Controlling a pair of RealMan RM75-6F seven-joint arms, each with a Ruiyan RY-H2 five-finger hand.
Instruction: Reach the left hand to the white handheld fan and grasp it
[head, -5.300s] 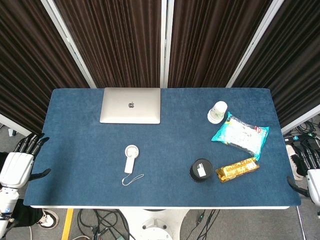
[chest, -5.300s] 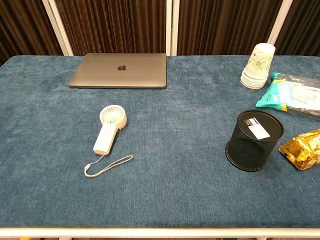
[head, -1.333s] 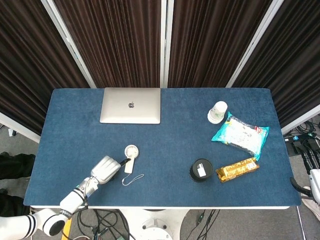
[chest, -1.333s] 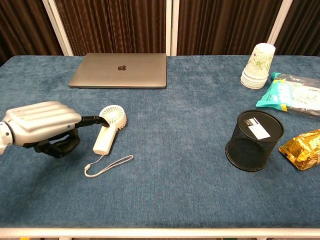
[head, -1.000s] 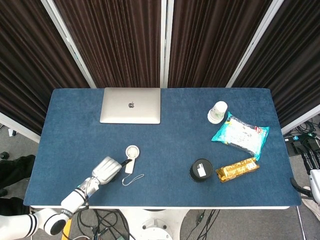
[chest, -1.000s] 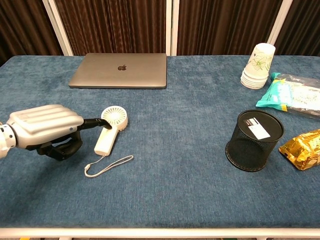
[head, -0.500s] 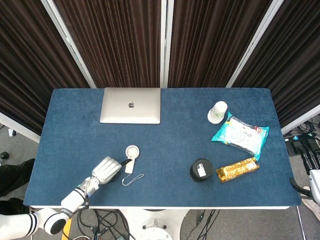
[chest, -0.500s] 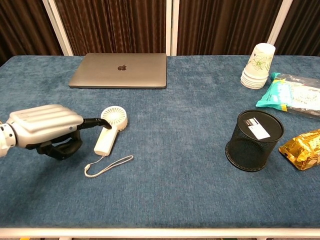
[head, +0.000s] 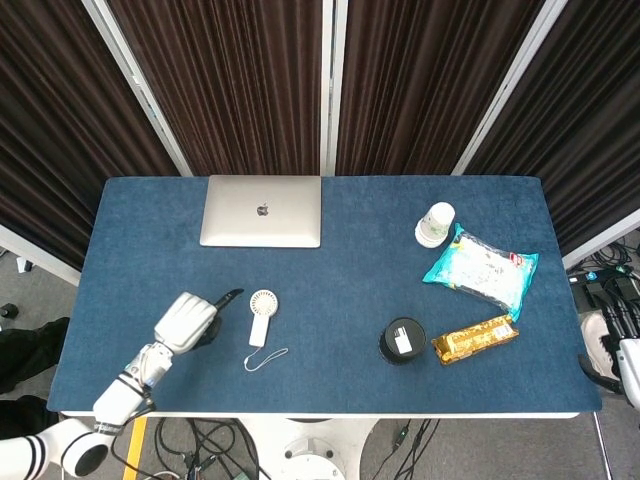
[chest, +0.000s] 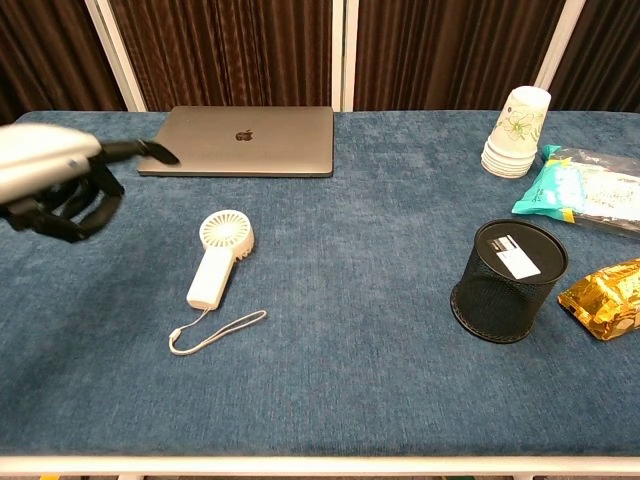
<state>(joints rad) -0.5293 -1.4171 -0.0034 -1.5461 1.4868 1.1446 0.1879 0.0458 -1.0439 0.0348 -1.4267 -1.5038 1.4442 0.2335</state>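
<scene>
The fan (head: 261, 315) is lying flat on the blue desk (head: 340, 280), round white head toward the laptop (head: 262, 210), wrist loop trailing from its handle. The left hand (head: 186, 319) is hovering beside it, apparently holding nothing, fingers partly curled.

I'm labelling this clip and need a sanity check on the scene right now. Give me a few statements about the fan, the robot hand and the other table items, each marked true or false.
1. The left robot hand grips the white handheld fan. False: the two are apart, and the fan lies flat on the blue table cloth.
2. The silver closed laptop sits at the table's far edge. True.
3. The fan's wrist strap lies loose on the cloth. True.
4. The black mesh cup is tipped over. False: it stands upright.
5. The gold snack packet lies beside the black mesh cup. True.
</scene>
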